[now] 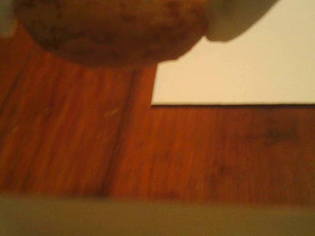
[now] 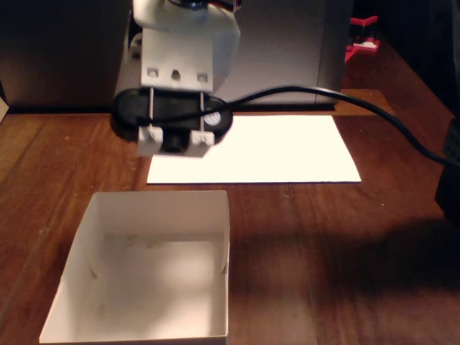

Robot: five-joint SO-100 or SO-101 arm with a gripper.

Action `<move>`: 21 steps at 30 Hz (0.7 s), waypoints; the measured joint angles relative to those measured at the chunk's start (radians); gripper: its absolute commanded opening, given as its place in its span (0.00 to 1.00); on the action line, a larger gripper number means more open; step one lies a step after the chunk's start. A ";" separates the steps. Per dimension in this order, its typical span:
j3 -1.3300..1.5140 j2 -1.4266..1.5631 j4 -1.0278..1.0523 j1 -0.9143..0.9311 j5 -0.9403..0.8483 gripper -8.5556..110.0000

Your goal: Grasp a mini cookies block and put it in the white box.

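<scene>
In the wrist view the mini cookie (image 1: 113, 29), golden-brown with dark specks, fills the top left, blurred and very close. My gripper (image 1: 118, 17) is shut on it, with a pale finger (image 1: 236, 22) at its right side, and holds it above the wooden table. In the fixed view the white box (image 2: 154, 205) stands open and empty at the lower left. My arm's wrist (image 2: 176, 108) hangs just beyond its far wall, and the fingers and cookie are hidden behind it.
A flat white paper sheet (image 2: 273, 151) lies on the wooden table beyond and right of the box; it also shows in the wrist view (image 1: 246, 73). A black cable (image 2: 374, 108) runs across the right. A blurred pale band (image 1: 157, 219) crosses the wrist view's bottom edge.
</scene>
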 measured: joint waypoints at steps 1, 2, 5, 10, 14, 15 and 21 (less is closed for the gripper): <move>0.000 0.000 0.000 -0.020 -0.002 0.19; 0.000 0.000 0.000 -0.040 -0.003 0.19; -0.003 0.000 0.000 -0.100 -0.003 0.19; -0.015 0.000 -0.011 -0.184 -0.003 0.19; -0.021 0.000 -0.028 -0.235 0.015 0.19; -0.025 0.000 -0.029 -0.244 0.023 0.19; -0.028 0.000 -0.035 -0.247 0.054 0.19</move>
